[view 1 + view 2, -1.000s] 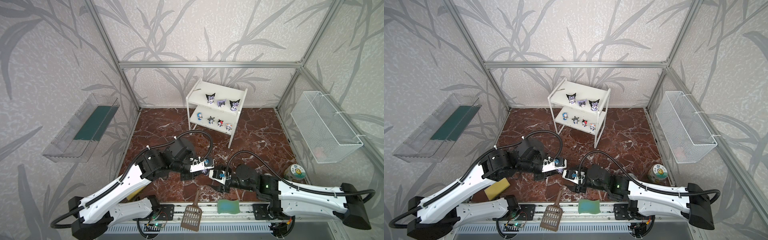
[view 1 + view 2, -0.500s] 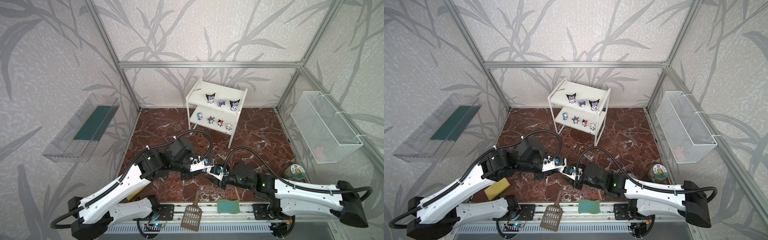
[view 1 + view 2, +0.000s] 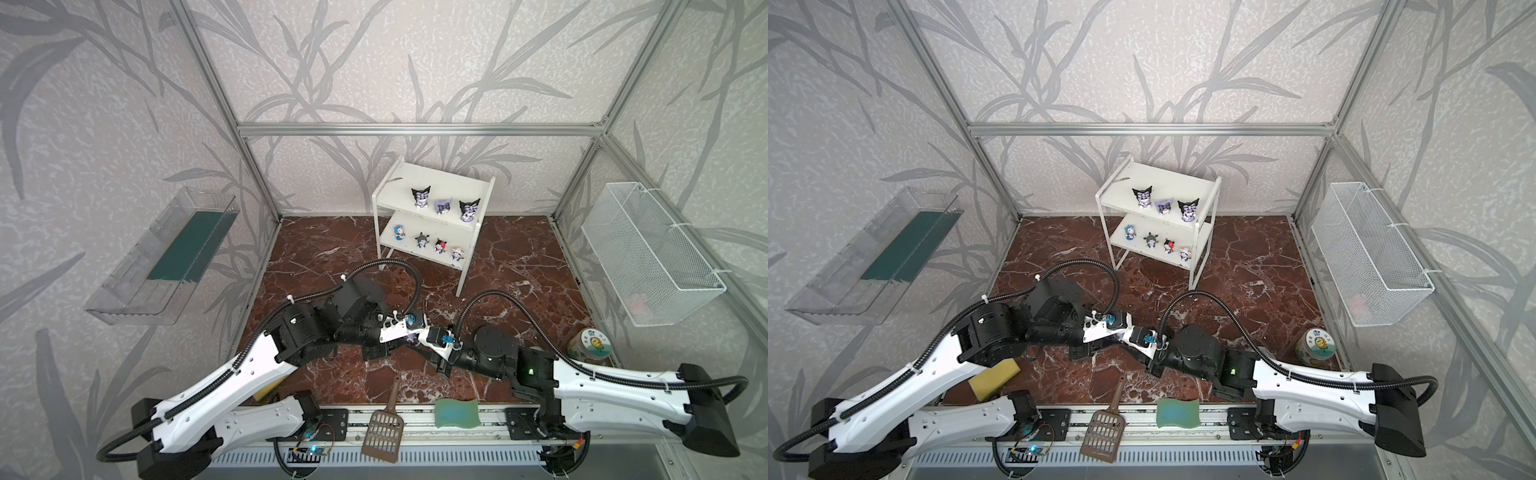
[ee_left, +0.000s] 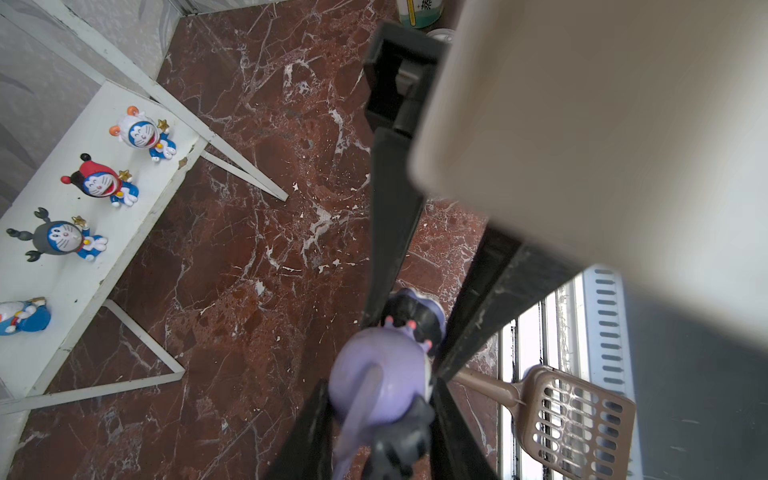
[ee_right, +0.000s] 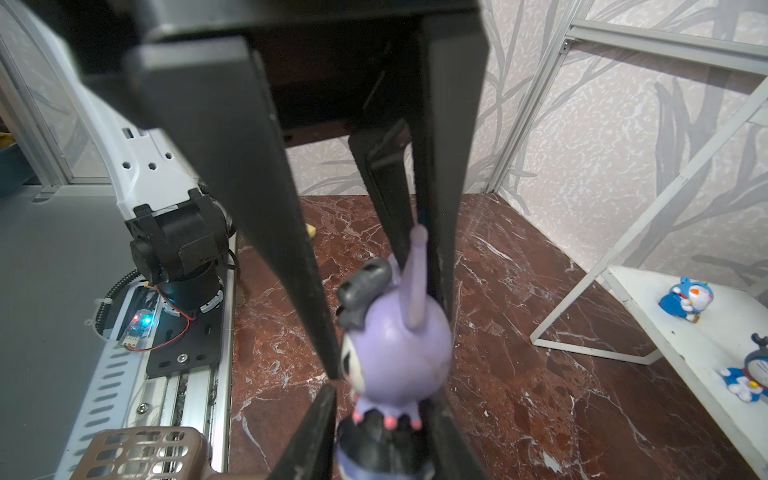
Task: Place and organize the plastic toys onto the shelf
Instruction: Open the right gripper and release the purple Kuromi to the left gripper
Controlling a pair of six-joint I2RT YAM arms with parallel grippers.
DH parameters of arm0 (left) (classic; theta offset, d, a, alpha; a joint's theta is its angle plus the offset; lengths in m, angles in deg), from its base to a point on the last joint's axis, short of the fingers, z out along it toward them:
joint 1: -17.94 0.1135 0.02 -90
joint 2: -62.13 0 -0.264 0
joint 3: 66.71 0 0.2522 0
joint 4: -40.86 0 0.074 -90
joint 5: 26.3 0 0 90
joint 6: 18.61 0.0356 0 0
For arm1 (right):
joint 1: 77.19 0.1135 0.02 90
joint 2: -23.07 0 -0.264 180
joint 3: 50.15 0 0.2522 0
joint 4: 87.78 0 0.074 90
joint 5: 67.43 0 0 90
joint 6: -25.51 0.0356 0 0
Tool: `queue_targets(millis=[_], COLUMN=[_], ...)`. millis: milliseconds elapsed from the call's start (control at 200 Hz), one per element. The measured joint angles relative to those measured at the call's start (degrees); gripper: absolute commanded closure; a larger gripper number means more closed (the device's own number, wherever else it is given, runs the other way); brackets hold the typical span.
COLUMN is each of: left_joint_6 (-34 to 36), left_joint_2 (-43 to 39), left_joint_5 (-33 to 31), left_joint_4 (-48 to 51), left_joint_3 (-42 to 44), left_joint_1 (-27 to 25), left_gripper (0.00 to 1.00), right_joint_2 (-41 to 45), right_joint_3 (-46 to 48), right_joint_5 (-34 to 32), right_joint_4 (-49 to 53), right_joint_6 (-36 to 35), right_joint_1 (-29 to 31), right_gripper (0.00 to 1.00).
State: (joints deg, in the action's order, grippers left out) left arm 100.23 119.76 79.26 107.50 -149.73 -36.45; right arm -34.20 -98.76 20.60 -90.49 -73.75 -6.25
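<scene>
Above the front middle of the table [image 3: 519, 257] the left gripper [image 4: 379, 399] is pinching the purple toy [image 5: 401, 345] by its head while the right gripper [image 5: 384, 415] is squeezing its body, both clamped narrow, so the left is needing to let go before the shelf [image 3: 395, 183] carry.

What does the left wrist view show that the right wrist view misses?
Only left wrist: the red-hooded toy, the white-hooded toy and a can. Only right wrist: the left arm's base and a blue-lit circuit board. Both: the purple toy held by the left gripper and right gripper, the brown scoop, the shelf's lower board with the grey-hooded toy.
</scene>
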Motion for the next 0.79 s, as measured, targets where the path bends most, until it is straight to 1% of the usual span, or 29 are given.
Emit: queue_targets(millis=[60, 125, 145, 235, 310, 360, 425, 535, 645, 795], left_joint_6=[0.09, 0.09, 0.07, -0.13, -1.11, -2.05, -3.30, -6.51, -10.82, -18.18], left_joint_2=[-0.09, -0.13, -0.13, -0.11, -0.42, -1.42, -4.00, -7.50, -8.87, -9.25], left_joint_5=[0.11, 0.11, 0.09, 0.07, 0.00, 0.09, 0.63, 3.10, 8.24, 15.28], left_joint_4=[0.20, 0.33, 0.33, 0.13, -0.72, -2.69, -5.77, -10.49, -17.92, -28.33], left_joint_3=[0.00, 0.00, 0.00, 0.00, 0.20, 1.33, 3.91, 6.45, 8.00, 11.80], left_joint_1=[0.00, 0.00, 0.00, 0.00, 0.02, 0.02, 0.17, 1.07, 2.95, 6.08], left_gripper=[0.76, 0.72, 0.68, 0.37, 0.23, 0.18, 0.16, 0.17, 0.18, 0.19], right_joint_2=[0.00, 0.00, 0.00, 0.13, 0.94, 2.03, 3.98, 6.91, 8.68, 9.73], right_joint_3=[0.00, 0.00, 0.00, 0.00, 0.07, 0.46, 1.73, 4.11, 6.43, 7.98], right_joint_5=[0.07, 0.17, 0.17, -0.07, -0.44, -0.02, 1.70, 6.23, 10.93, 16.24], right_joint_4=[0.17, 0.22, 0.22, 0.20, 0.07, -0.31, -1.55, -3.89, -6.34, -8.00], right_joint_6=[-0.04, 0.09, 0.17, 1.09, 2.62, 4.11, 6.60, 11.89, 16.52, 20.02], right_joint_1=[0.00, 0.00, 0.00, 0.02, -0.13, -0.85, -2.34, -7.06, -11.15, -12.87], right_gripper=[0.82, 0.83, 0.83, 0.84, 0.84, 0.84, 0.84, 0.84, 0.84, 0.84])
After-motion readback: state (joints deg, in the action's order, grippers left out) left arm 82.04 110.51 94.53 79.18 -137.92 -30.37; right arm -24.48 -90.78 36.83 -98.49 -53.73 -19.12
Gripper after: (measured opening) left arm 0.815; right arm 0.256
